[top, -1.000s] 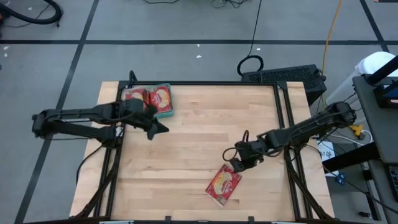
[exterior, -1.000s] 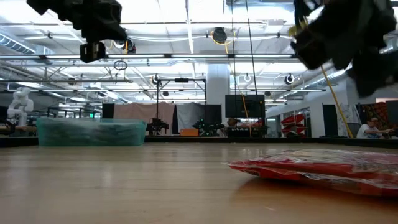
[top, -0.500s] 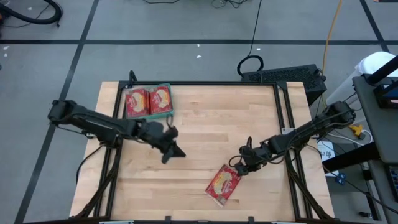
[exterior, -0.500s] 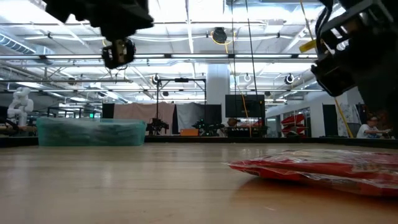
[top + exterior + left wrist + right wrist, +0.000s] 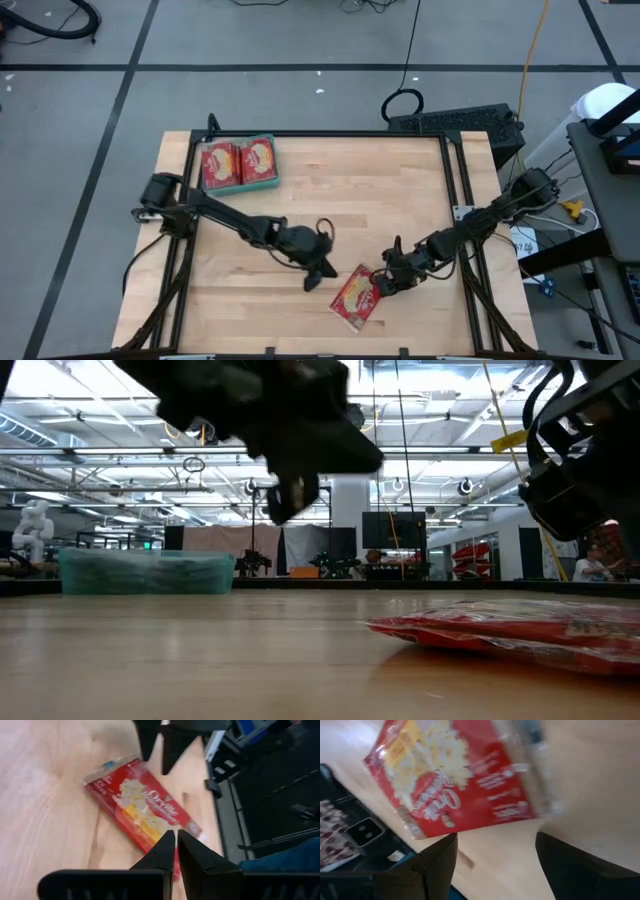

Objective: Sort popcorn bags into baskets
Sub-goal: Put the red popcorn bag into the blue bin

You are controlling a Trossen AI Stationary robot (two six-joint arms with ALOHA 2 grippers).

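**Both my arms meet over the near packet**

Nearest to me, one red popcorn bag [image 5: 359,297] lies flat on the desk [image 5: 340,190] close to the near edge, right of centre, picture side up. My right gripper [image 5: 383,282] hangs just beside its far right corner, jaws spread wide and holding nothing; in my right wrist view the packet [image 5: 460,780] fills the space ahead of the two open fingers [image 5: 437,857]. My left gripper [image 5: 318,272] sits just left of the same packet, its jaws pressed almost together and empty, pointing at the bag [image 5: 142,812]. Far off, at the far left corner, the teal basket [image 5: 272,183] holds two more popcorn bags [image 5: 237,162] lying side by side.
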